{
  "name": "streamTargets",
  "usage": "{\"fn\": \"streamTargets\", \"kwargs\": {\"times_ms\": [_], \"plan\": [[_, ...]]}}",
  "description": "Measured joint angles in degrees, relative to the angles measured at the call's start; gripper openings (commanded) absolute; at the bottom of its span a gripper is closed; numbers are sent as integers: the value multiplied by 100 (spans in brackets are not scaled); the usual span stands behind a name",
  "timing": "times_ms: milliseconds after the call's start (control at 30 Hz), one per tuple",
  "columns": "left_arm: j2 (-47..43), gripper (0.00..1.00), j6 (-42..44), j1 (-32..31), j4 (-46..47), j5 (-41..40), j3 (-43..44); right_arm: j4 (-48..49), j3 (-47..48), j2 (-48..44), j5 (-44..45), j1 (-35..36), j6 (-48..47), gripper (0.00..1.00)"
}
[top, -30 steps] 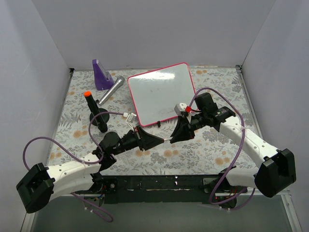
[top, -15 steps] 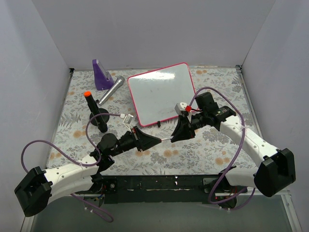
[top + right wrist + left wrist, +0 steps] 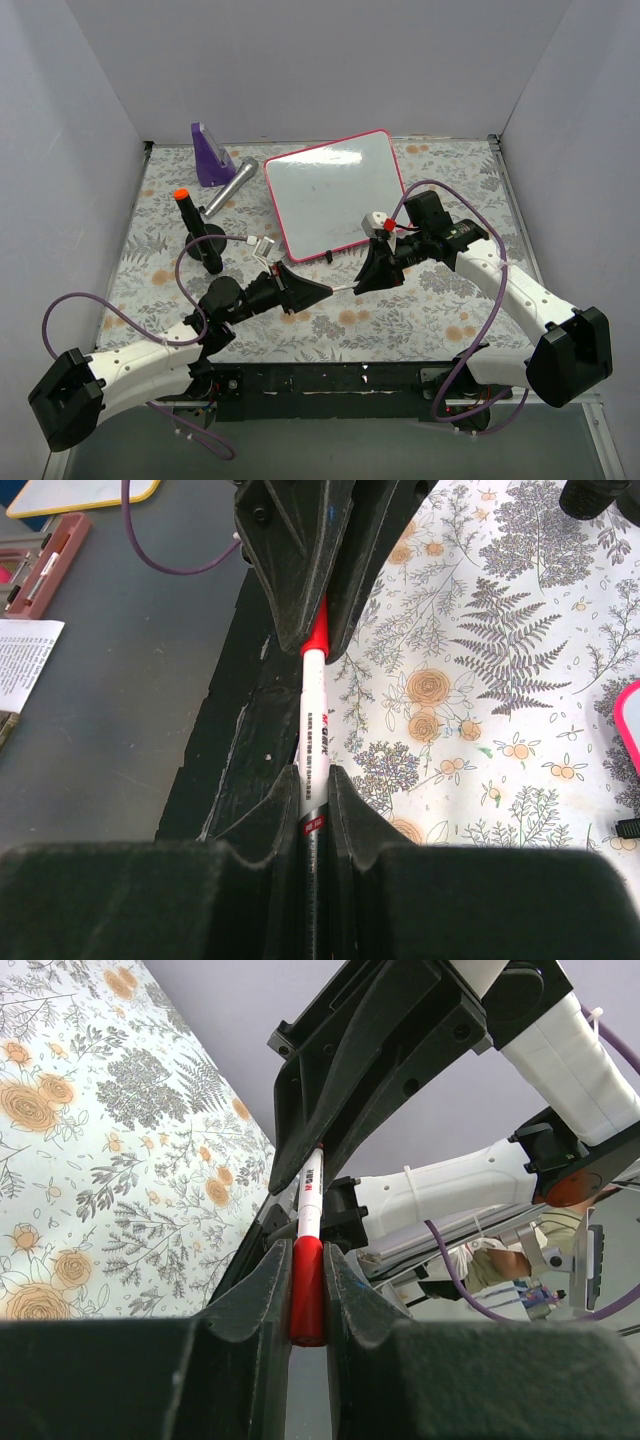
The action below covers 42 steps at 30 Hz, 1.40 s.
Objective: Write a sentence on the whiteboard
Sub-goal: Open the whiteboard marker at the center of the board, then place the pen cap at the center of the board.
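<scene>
The whiteboard (image 3: 335, 195), white with a pink-red frame, lies at the back centre of the table; only faint smudges show on it and no red sentence is visible. A white marker (image 3: 341, 289) with a red cap is held level between both grippers, in front of the board's near edge. My left gripper (image 3: 320, 290) is shut on the red cap (image 3: 307, 1290). My right gripper (image 3: 362, 284) is shut on the marker's white barrel (image 3: 315, 715). In the left wrist view the right gripper (image 3: 322, 1155) faces mine (image 3: 308, 1260) tip to tip.
A purple wedge-shaped object (image 3: 208, 155) and a silver cylinder (image 3: 231, 185) lie at the back left. A black post with an orange top (image 3: 190, 222) stands left of centre. A floral cloth (image 3: 450, 310) covers the table, with white walls on three sides.
My left arm has drawn back a little to the left with the cap end in its jaws. The right arm has barely moved.
</scene>
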Motion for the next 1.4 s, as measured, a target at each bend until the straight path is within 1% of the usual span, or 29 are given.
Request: {"fn": "streamTargets", "kwargs": {"times_ms": [233, 333, 467, 500, 600, 700, 833, 933, 1067, 1167, 1267, 1333, 1400], "plan": [[-245, 0, 111, 48, -380, -76, -7, -42, -13, -15, 138, -42, -87, 1], [-516, 0, 221, 85, -793, -168, -15, -70, -142, -151, 234, -142, -184, 1], [-1119, 0, 382, 168, -1471, -481, -26, -186, -444, -505, 444, -297, -356, 1], [-1154, 0, 393, 184, -1521, -509, -26, -199, -518, -586, 492, -352, -400, 1], [-1290, 0, 437, 188, -2063, -802, -15, -247, -704, -798, 621, -531, -494, 1], [-1167, 0, 387, 186, -2846, -1283, 50, -234, -824, -940, 776, -872, -507, 1], [-682, 0, 256, 186, -3880, -1958, 264, -46, -1084, -1082, 859, -1386, -498, 1], [-236, 0, 181, 188, -4439, -2446, 424, 68, -1329, -1202, 850, -1729, -498, 1], [306, 0, 146, 192, -4839, -2900, 581, 229, -1679, -1443, 804, -2044, -496, 1], [640, 4, 129, 216, -4955, -3136, 616, 341, -1921, -1539, 765, -2168, -503, 1], [949, 19, 90, 225, -5040, -3316, 616, 337, -2006, -1534, 734, -2288, -529, 1], [1095, 21, 81, 229, -5110, -3425, 616, 348, -2006, -1530, 680, -2376, -557, 1], [1211, 29, 57, 238, -5209, -3517, 645, 343, -2006, -1530, 621, -2459, -597, 1]]}}
